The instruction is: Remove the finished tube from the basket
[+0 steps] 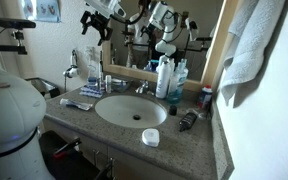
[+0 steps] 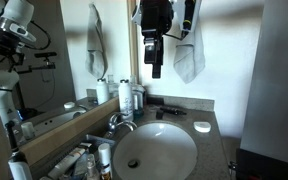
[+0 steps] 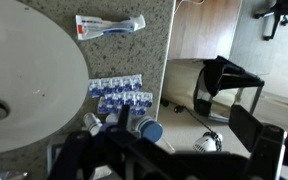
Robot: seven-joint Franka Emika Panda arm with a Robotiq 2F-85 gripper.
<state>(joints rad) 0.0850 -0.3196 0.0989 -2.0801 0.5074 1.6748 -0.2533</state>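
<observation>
The speckled grey stone counter carries an oval white sink bowl in its middle. The finished tube, flat and whitish with red and blue markings, lies flat on the bare stone, on the strip between the sink bowl and the end edge of the counter far from the hanging white towel. In an exterior view the tube is outside the low bluish-grey rectangular basket and well apart from it, on its front-edge side. The basket stands on the same strip, nearer the back edge under the mirror. In the wrist view, blue-and-white patterned things show beside the rim of the bowl, apart from the tube; they are too blurred to name.

The black pincer hangs high above the counter and points down, well apart from the tube. The wrist view shows that its fingers are spread, and that it has hold of nothing.

Tall blue-and-white bottles stand at the back edge. 1 round white dish sits near the front edge.
</observation>
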